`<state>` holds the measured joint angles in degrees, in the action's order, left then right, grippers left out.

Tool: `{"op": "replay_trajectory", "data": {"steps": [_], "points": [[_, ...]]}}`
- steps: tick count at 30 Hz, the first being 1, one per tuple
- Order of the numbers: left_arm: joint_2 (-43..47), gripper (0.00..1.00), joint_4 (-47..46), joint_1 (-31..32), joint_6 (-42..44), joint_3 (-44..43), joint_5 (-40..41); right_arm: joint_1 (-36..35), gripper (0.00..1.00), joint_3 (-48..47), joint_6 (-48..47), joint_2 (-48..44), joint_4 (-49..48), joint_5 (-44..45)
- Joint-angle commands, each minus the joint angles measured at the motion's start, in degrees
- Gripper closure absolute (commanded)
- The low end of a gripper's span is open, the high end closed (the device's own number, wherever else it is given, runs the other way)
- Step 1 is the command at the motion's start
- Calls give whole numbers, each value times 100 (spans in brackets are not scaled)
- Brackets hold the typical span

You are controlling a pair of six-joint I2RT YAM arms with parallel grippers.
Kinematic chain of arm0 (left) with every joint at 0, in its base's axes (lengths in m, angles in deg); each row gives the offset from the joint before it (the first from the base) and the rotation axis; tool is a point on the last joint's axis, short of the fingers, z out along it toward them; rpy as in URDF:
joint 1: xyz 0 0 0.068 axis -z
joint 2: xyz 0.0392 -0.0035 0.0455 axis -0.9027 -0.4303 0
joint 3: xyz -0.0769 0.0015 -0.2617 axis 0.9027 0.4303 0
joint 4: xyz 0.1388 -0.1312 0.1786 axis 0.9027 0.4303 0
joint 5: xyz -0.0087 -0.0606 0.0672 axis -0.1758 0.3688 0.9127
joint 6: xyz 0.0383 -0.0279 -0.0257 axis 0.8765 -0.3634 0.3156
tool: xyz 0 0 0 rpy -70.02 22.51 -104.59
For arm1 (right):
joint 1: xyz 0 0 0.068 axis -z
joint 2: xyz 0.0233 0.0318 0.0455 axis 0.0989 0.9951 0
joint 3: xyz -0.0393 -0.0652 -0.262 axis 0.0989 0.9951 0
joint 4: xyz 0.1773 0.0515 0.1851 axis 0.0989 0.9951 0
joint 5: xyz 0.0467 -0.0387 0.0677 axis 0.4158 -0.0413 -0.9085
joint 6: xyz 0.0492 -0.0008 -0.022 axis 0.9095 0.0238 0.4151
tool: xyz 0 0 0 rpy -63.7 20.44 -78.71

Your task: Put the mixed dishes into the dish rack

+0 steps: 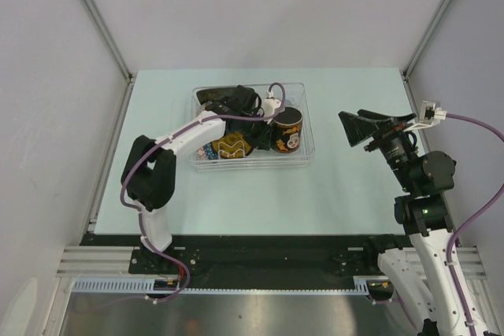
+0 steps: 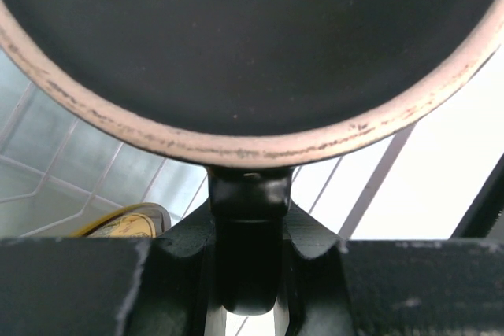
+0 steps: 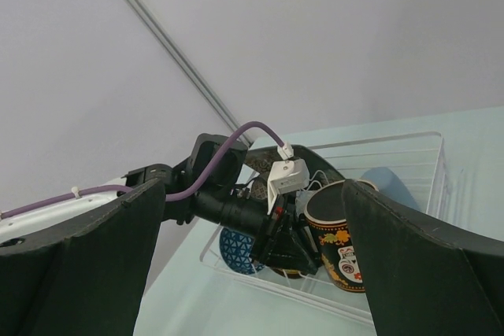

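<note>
The dish rack (image 1: pixel 307 127) sits on the counter (image 1: pixel 157 194) towards the far edge, about midway between the left and right edges. The left pincer (image 2: pixel 246 194) reaches into the rack's middle. It is narrow, its fingers (image 2: pixel 246 273) drawn together on the black handle of the dark mug. The mug stands above and just beyond the fingertips, filling the top of the left wrist view. From above it stands at the rack's right end.

A dark plate with yellow centre (image 1: pixel 231 145) stands below and left of this pincer, along the rack's near side. A blue-patterned bowl (image 1: pixel 206 151) lies beside it in the near left corner. The mug (image 1: pixel 288 133) sits at the rack's right end.

The right pincer (image 1: pixel 346 129) hangs spread wide and holds nothing. It is over the counter's right part, just outside the rack and pointing at it.
</note>
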<state>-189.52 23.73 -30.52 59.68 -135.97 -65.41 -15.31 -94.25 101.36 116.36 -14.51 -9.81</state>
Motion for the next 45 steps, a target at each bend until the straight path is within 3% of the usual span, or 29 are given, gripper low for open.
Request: {"op": "replay_trajectory", "data": {"steps": [1,26,32,43,44,45], "points": [[173,100,-921,37,252,-224,-230,119,0,50,78,-49,-31,-159],[50,100,-1527,72,911,760,-46,242,0,173,271,-32,-75,-405],[67,98,-1545,159,1445,1050,-20,303,0,182,280,-49,-66,-449],[41,64,-1097,221,1580,1007,-54,330,0,182,350,-49,-110,-440],[50,47,-1070,221,1571,989,-54,330,0,182,342,-58,-110,-432],[76,41,-1061,221,1553,989,-46,330,0,182,341,-58,-101,-440]]}}
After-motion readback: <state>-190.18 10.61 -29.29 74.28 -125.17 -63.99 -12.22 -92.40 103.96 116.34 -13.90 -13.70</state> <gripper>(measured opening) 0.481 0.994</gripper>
